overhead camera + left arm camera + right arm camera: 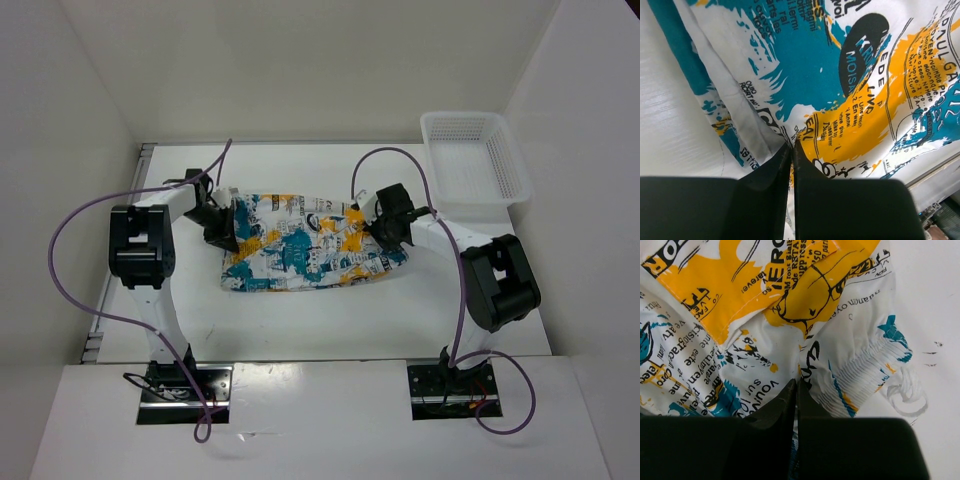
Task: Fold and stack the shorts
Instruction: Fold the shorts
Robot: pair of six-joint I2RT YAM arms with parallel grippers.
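Two claws pinch the shorts [310, 250] at opposite ends

Both arms reach in over the table [300, 325] toward a single pair of printed shorts, which lies spread across the middle of the surface with its long side running left to right. The cloth is white with teal, orange and black print and lines of lettering.

At the left end of the cloth sits the left claw [791, 146]. Its wrist camera shows the two black fingers pressed almost together, with a sliver of mostly white fabric caught in the narrow slit between them. A folded hem runs diagonally up and away from the fingertips, and bare table shows to the left of it.

At the right end sits the right claw [796, 384]. Its fingers are likewise drawn together on the fabric, biting in just beside the gathered waistband. A loop of white cord [910, 392] hangs out from that waistband onto the table, to the right of the fingers.

A white mesh basket [475, 155] stands at the far right corner of the table, apart from the shorts. Purple cables [70, 230] arc up from each arm.
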